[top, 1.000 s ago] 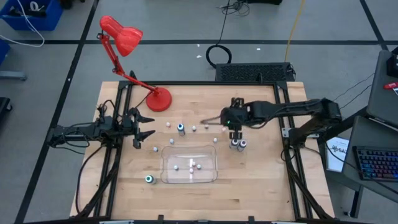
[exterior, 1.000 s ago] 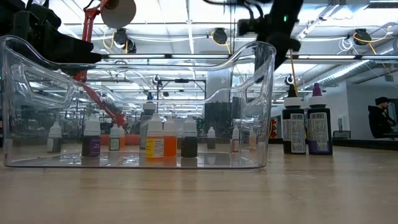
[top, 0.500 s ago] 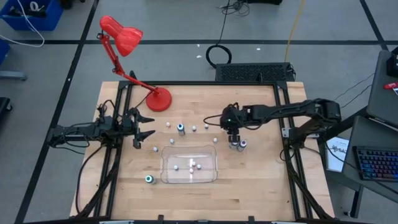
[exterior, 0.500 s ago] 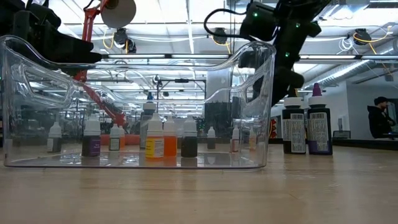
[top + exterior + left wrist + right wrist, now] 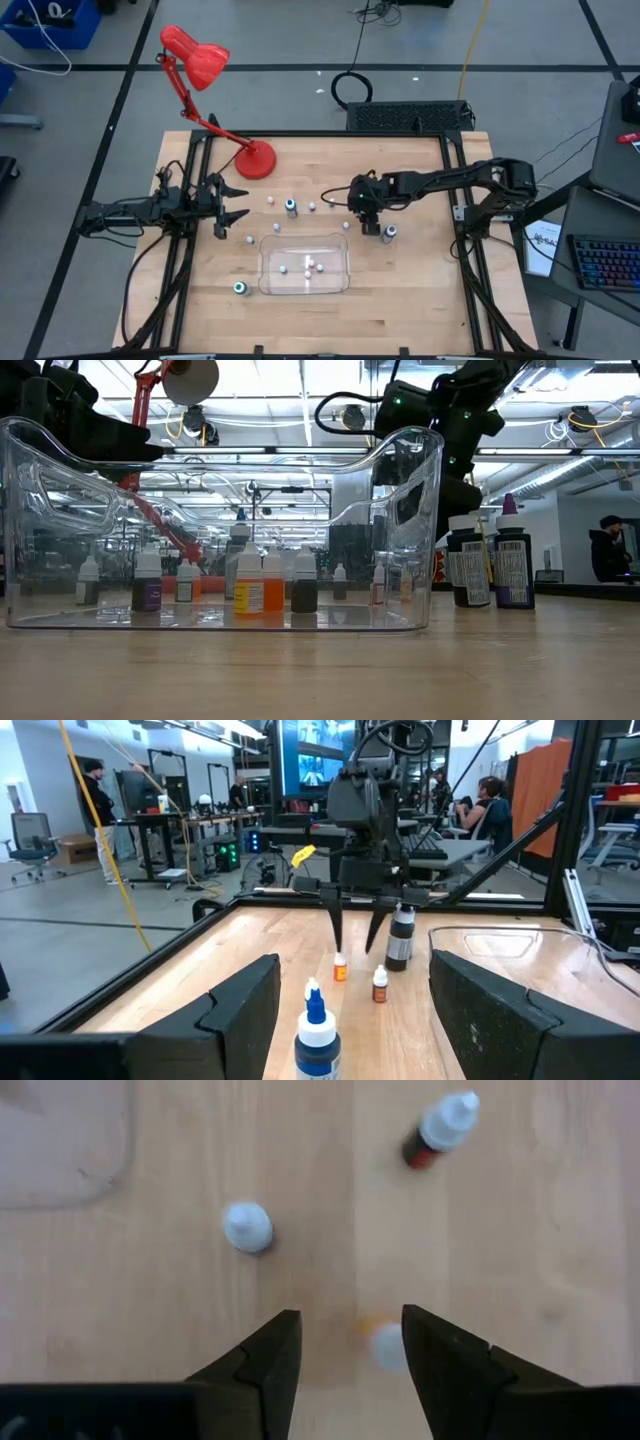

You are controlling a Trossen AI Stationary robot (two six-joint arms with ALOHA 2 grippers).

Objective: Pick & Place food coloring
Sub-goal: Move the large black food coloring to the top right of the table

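Several tiny food coloring bottles stand on the wooden table: a row [image 5: 312,207] beyond the clear tray [image 5: 272,285], two taller dark ones [image 5: 389,232] to its right, and a few inside the tray [image 5: 308,266]. My right gripper [image 5: 362,208] is open, with its fingers pointing down over the small bottles right of the row. In its wrist view [image 5: 350,1350] a white-capped orange bottle [image 5: 385,1346] shows between the fingers, close to one. It also shows in the left wrist view [image 5: 355,942], above an orange bottle [image 5: 340,967]. My left gripper [image 5: 228,205] is open at the table's left.
A red desk lamp [image 5: 255,158] stands at the table's far left. A teal bottle [image 5: 241,288] stands left of the tray's near corner. A blue-tipped bottle [image 5: 317,1038] stands just ahead of my left gripper. Bare wood lies along the near edge [image 5: 330,325].
My right gripper has come down and gone toward the table's left edge, from over the two dark bottles to over the small bottles beside them. It has stayed open.
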